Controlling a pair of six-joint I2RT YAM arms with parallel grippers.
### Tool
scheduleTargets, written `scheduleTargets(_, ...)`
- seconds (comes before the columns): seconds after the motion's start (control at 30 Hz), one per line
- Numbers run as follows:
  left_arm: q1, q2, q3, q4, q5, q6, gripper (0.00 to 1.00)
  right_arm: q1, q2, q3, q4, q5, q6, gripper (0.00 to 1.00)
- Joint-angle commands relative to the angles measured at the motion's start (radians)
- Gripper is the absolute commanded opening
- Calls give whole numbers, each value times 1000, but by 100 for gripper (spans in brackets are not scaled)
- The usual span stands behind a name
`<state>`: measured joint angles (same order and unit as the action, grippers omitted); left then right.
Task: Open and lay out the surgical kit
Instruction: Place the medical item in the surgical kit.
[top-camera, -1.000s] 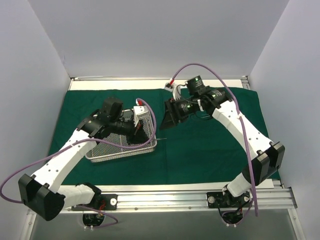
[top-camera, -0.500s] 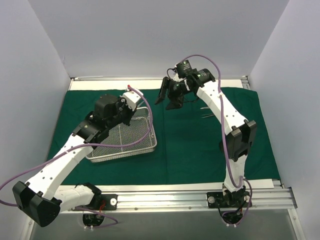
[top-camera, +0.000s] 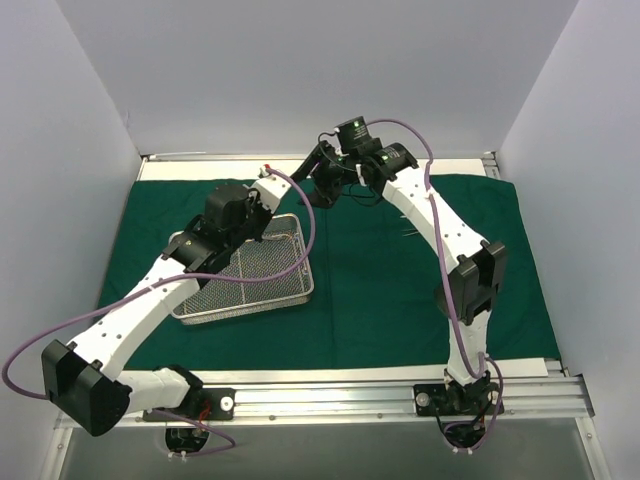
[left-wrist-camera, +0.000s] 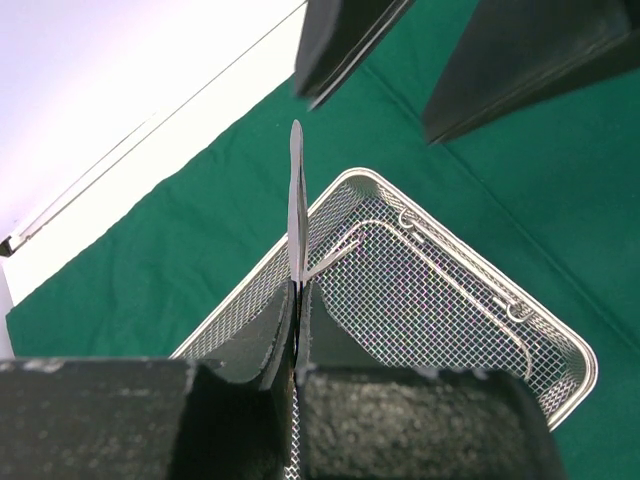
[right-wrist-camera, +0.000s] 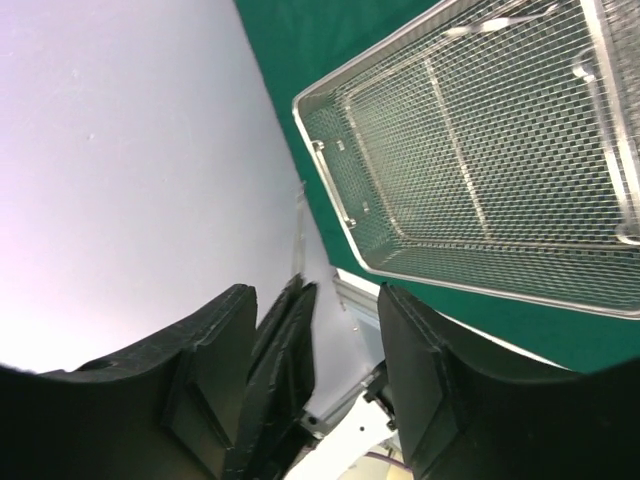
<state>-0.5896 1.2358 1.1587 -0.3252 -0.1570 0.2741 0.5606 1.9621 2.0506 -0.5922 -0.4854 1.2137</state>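
Here, left gripper (left-wrist-camera: 297, 300): pads pressed together, clamped on a metal strip (left-wrist-camera: 295, 210) that sticks straight out past their tips.
Metal strip: thin, flat and silver, seen edge-on, narrowing to a point; held above the tray's far corner, in the upper middle of the overhead view.
Right gripper (top-camera: 315, 180): fingers (left-wrist-camera: 345, 40) well apart, gripping nothing; black, blocky and matt. In its own wrist view the left gripper's closed tip sits in the gap, closer to one finger; whether they touch I cannot tell.
Tray (top-camera: 240, 312): rectangular, silver wire mesh with a rounded rim and low walls; lies flat on the cloth, centre-left of the overhead view.
Cloth (top-camera: 400, 290): dark green, smooth, spread flat over most of the table.
Small metal pieces (top-camera: 408, 233): thin, lying on the cloth right of centre; too small to tell apart.
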Motion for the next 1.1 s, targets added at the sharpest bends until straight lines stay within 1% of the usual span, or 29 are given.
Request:
scheduleTargets(0.0, -6, 11, 64, 49, -1, 11, 2, 24, 12, 5, 64, 18, 55, 51)
scheduleTargets(0.23, -6, 30, 84, 48, 20, 7, 2, 53, 46, 13, 80, 22, 86, 45)
scheduleTargets(0.37, -6, 33, 96, 45, 33, -6, 2, 61, 64, 14, 78, 28, 90, 44)
scheduleTargets(0.5, -6, 39, 101, 40, 45, -15, 2, 64, 78, 25, 89, 34, 99, 41)
scheduleTargets(0.6, -6, 45, 99, 43, 47, -18, 2, 64, 92, 48, 86, 30, 99, 33)
scheduleTargets(0.63, -7, 48, 99, 41, 50, -18, 2, 64, 95, 49, 88, 28, 102, 26)
scheduleTargets(0.7, -6, 56, 101, 43, 54, -22, 2, 64, 101, 49, 95, 19, 107, 18)
scheduleTargets(0.73, -6, 60, 104, 44, 54, -24, 2, 62, 103, 51, 95, 18, 109, 10)
scheduleTargets(0.77, -6, 65, 105, 46, 66, -26, 2, 62, 107, 51, 95, 16, 110, 6)
scheduleTargets(0.8, -6, 68, 107, 46, 71, -26, 2, 61, 107, 51, 97, 15, 110, 0)
scheduleTargets(0.83, -7, 73, 110, 35, 73, -30, 13, 56, 107, 49, 94, 13, 107, 0)
scheduleTargets(0.9, -4, 79, 119, 25, 48, -62, 39, 36, 92, 34, 75, 30, 103, 0)
scheduleTargets(0.93, -3, 77, 119, 20, 31, -87, 62, 24, 81, -7, 71, 44, 101, 0)
scheduleTargets(0.97, 0, 70, 110, 17, 13, -99, 72, 10, 51, -36, 63, 72, 95, 0)
scheduleTargets(1.03, 8, 56, 101, -7, -24, -124, 82, -49, 18, -105, 58, 93, 81, 0)
scheduleTargets(1.07, 22, 44, 96, -18, -39, -156, 89, -74, -14, -180, 52, 99, 72, 0)
